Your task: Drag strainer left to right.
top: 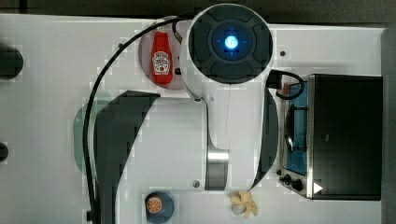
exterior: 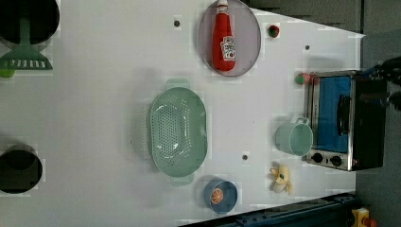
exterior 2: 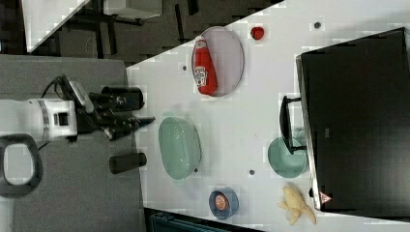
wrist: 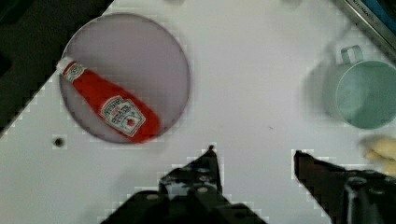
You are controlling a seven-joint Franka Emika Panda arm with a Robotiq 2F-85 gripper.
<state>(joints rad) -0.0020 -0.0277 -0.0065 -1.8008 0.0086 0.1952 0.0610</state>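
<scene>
Your gripper (wrist: 254, 156) hangs with its two fingers parted and nothing between them; bare white table (wrist: 243, 93) lies under the gap. In the right view the gripper (exterior 2: 140, 121) is high above the table, seen against the grey floor, with the strainer (exterior 2: 180, 148) a little beyond its fingertips and lower down on the table. So you have not reached the strainer yet; the step in hand, as I judge it, is the approach.

To do it well, bring the gripper forward and down over the strainer's rim, not its middle. Set one finger inside the bowl and one outside the wall, or simply hook a finger behind the wall, and keep the wrist low so the push runs along the table and does not tip the bowl. Drag slowly and straight. The plate (exterior: 230, 38) with the ketchup bottle (exterior: 223, 40) lies to one side of the strainer and the small blue bowl (exterior: 220, 195) to the other, the bowl being near its end tab, so mind both.

The strainer (exterior: 178, 131) is a pale mint-green oval, upright, its floor and lower walls full of small holes, with a small tab at each narrow end. It looks light plastic and may slide or spin readily. In the top view it (top: 81, 135) is mostly behind the arm.
</scene>
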